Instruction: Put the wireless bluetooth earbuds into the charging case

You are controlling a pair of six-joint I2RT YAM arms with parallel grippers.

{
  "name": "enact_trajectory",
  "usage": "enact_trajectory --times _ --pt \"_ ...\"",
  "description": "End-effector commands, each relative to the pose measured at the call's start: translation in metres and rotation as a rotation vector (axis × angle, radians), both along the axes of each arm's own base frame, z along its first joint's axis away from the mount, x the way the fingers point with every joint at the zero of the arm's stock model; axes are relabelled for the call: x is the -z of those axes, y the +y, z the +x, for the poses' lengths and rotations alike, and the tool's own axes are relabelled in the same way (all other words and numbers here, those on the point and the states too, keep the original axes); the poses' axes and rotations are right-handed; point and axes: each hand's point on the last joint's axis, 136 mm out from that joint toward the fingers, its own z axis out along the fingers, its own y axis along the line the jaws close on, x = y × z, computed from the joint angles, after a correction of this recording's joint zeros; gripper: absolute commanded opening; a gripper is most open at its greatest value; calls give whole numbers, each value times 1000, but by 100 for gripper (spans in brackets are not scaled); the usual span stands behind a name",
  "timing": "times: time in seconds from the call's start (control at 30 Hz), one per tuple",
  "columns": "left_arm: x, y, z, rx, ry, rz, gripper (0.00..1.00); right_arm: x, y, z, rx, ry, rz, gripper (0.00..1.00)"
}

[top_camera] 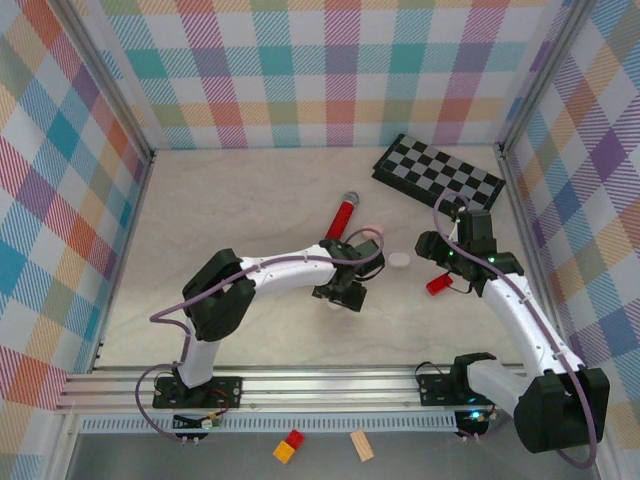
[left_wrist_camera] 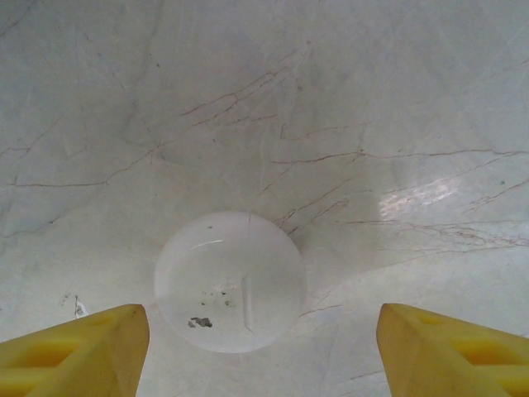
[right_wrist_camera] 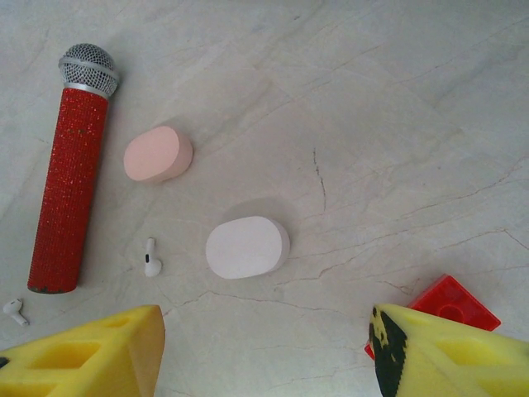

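Observation:
A round white charging case (left_wrist_camera: 229, 281) lies on the marble table between the yellow fingers of my left gripper (left_wrist_camera: 263, 318), nearer the left finger and touching neither. That gripper (top_camera: 340, 290) is open and hovers low over the table's middle. My right gripper (right_wrist_camera: 266, 327) is open with nothing between its fingers. Ahead of it lie a white oval case (right_wrist_camera: 246, 246) and a pink case (right_wrist_camera: 157, 154). A white earbud (right_wrist_camera: 151, 259) lies left of the white case. Another earbud (right_wrist_camera: 14, 310) rests by the base of the red microphone (right_wrist_camera: 70, 174).
A red brick (right_wrist_camera: 450, 306) sits beside my right gripper's right finger. A black-and-white checkerboard (top_camera: 438, 172) lies at the back right. Plaid walls enclose the table on three sides. A red-and-yellow block (top_camera: 290, 446) and a wooden block (top_camera: 361, 445) lie on the near ledge.

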Motion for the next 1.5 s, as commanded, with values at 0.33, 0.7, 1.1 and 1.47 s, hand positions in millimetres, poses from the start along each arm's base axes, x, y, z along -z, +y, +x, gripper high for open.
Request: enact_trajectory --times 0.33,0.7,1.1,1.47 --pt "18 14 -1 -3 43 77 70 2 -3 -4 -4 4 -15 67" --pt "29 15 0 -14 54 82 62 5 -3 -6 -3 8 -9 67" --pt "25 13 7 -37 15 56 46 -4 7 -8 -44 -36 34 67" --pt "-79 11 68 -389 -235 -412 44 -39 54 -3 -228 -219 278 67"
